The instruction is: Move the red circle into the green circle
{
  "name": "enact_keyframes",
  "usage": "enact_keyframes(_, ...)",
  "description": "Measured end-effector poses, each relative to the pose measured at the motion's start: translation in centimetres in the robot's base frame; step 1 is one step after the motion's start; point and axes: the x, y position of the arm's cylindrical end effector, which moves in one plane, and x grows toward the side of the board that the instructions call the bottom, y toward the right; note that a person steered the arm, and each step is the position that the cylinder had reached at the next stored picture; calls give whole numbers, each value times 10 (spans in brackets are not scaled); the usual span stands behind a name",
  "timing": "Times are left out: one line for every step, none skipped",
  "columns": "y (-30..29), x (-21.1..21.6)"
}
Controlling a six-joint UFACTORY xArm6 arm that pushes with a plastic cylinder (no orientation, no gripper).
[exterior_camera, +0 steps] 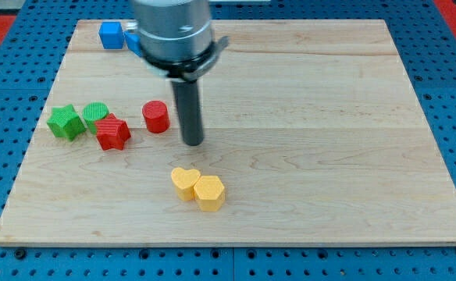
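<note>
One dark rod hangs from the arm, and my tip rests on the pale wooden desk just to the view's right of the red circle block, near it but apart. No gripper is fitted, so nothing can open, close or hold; the rod only pushes. That side makes sense: the green circle block lies farther to the view's left, so a leftward shove from here would likely drive the red circle toward it. A red star-shaped block sits between them, slightly lower in the view and close against the green circle, and it may catch the push. A green star-shaped block sits just left of the green circle, touching or nearly so.

Counted: two red blocks, two green, and two yellow, a yellow heart-shaped block pressed against a yellow hexagon-like block below the tip. One blue cube block sits at the view's top left; a second blue piece beside it is mostly hidden by the arm.
</note>
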Motion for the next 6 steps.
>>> enact_keyframes(-14, -10)
enact_keyframes(-49, -10)
enact_keyframes(-57, -29)
enact_keyframes(-45, -45)
enact_keyframes(-94, -45)
enact_keyframes(-120, -45)
